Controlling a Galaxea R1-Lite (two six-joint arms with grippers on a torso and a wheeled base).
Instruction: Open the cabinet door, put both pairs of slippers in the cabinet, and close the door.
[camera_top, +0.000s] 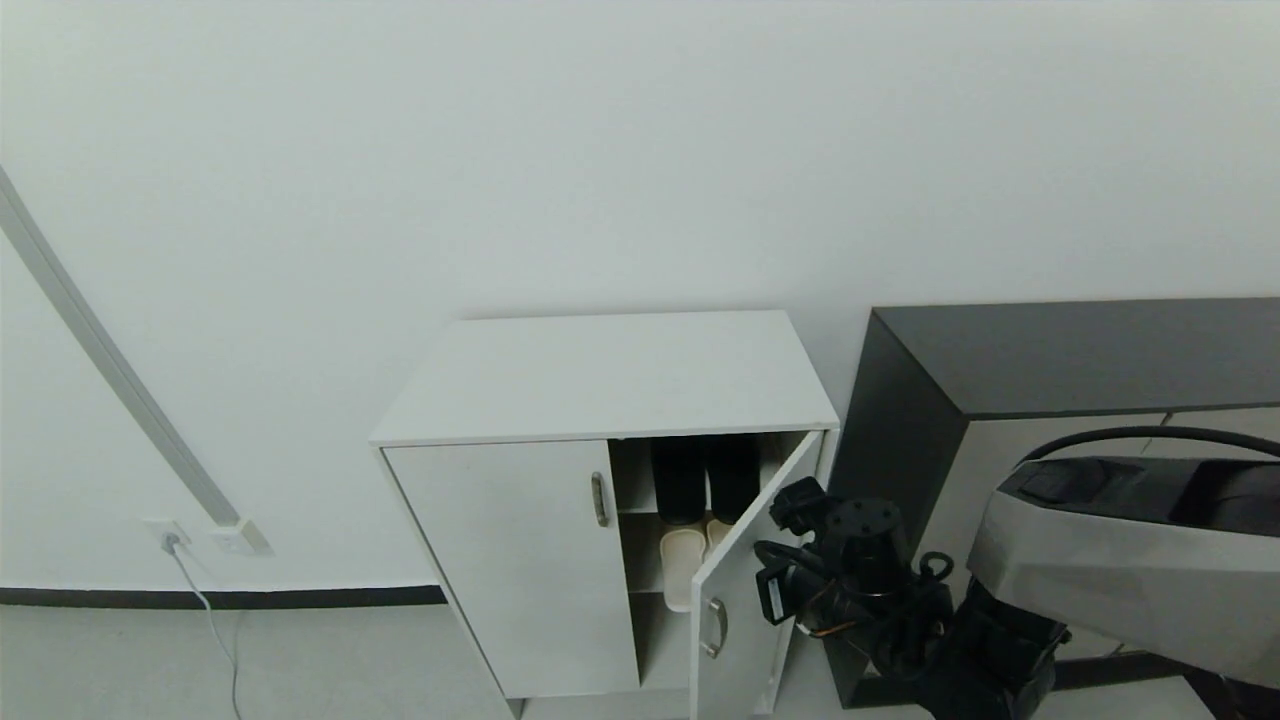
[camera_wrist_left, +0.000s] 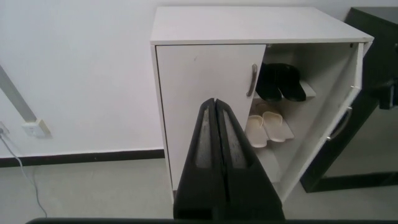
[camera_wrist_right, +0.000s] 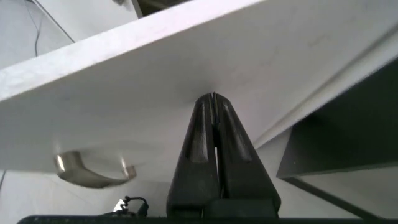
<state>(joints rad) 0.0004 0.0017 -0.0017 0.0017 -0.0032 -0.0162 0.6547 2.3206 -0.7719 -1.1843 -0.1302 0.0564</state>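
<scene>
The white cabinet (camera_top: 610, 375) stands against the wall, its left door (camera_top: 510, 560) closed and its right door (camera_top: 735, 610) swung partly open. Black slippers (camera_top: 705, 480) sit on the upper shelf, cream slippers (camera_top: 683, 560) on the shelf below. In the left wrist view the black slippers (camera_wrist_left: 283, 82) and cream slippers (camera_wrist_left: 268, 127) lie inside, and my left gripper (camera_wrist_left: 215, 101) is shut and empty, held well back from the cabinet front. My right gripper (camera_top: 788, 508) is shut, its tips (camera_wrist_right: 214, 96) against the outer face of the open door (camera_wrist_right: 186, 62), near its handle (camera_wrist_right: 93, 174).
A dark table (camera_top: 1050, 350) stands close to the cabinet's right side, behind the open door. A wall socket with a hanging cable (camera_top: 170, 540) and a slanted conduit (camera_top: 100, 350) are on the wall to the left. Bare floor lies before the cabinet's left half.
</scene>
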